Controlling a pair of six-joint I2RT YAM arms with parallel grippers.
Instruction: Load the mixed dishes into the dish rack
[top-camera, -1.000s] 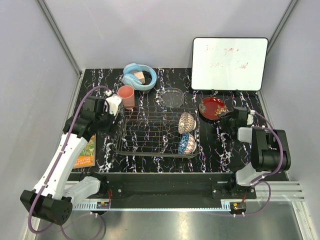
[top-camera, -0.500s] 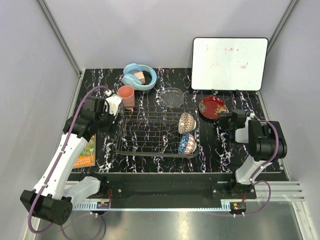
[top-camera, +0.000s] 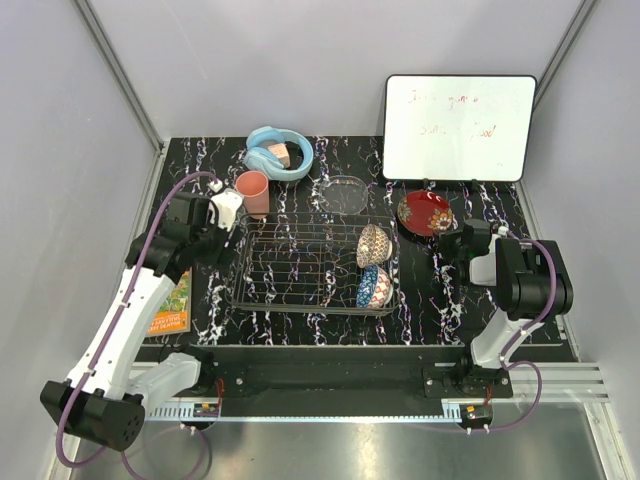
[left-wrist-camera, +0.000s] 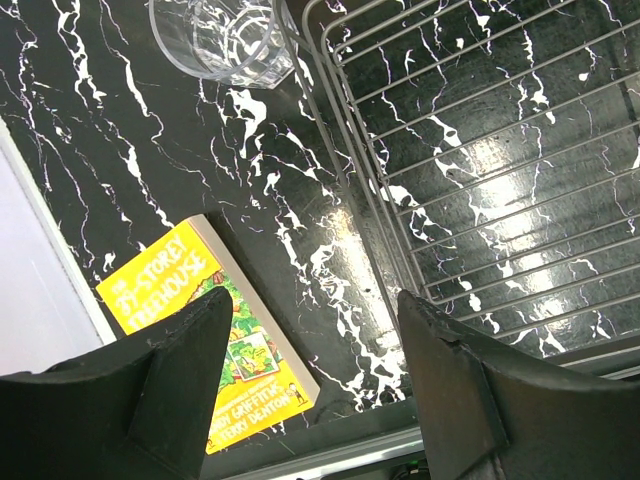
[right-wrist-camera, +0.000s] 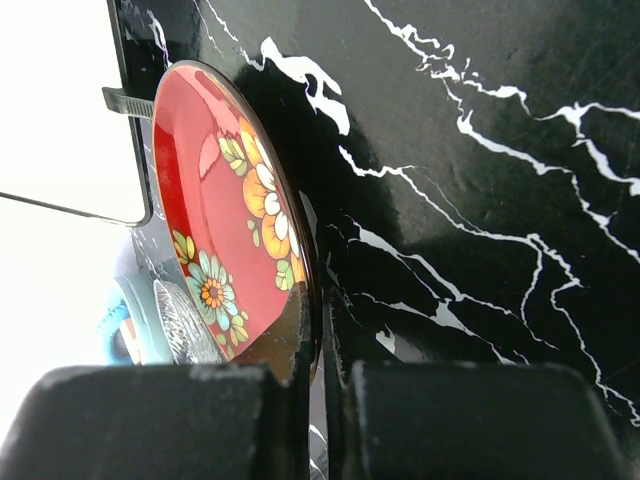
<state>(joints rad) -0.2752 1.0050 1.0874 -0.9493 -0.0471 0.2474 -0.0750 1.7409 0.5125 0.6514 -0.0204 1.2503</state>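
Top external: counting just two dishes racked, the small beige patterned bowl (top-camera: 373, 244) and blue patterned bowl (top-camera: 374, 286), at the right end of the dish rack (top-camera: 300, 268). Leaving four on the bench (top-camera: 450, 300), three showing here: salmon-pink plastic cup (top-camera: 252, 192), clear glass bowl (top-camera: 346, 193), red gold-decorated lacquer dish (top-camera: 426, 214). Missing the small clear glass tumbler (left-wrist-camera: 225, 35) here; finding it only through the left wrist, just beside the rack's corner, beyond the partly open, empty left gripper (left-wrist-camera: 315, 330). Seeing through the right wrist the right gripper (right-wrist-camera: 322, 385) nearly closed, pinching that dish's rim.
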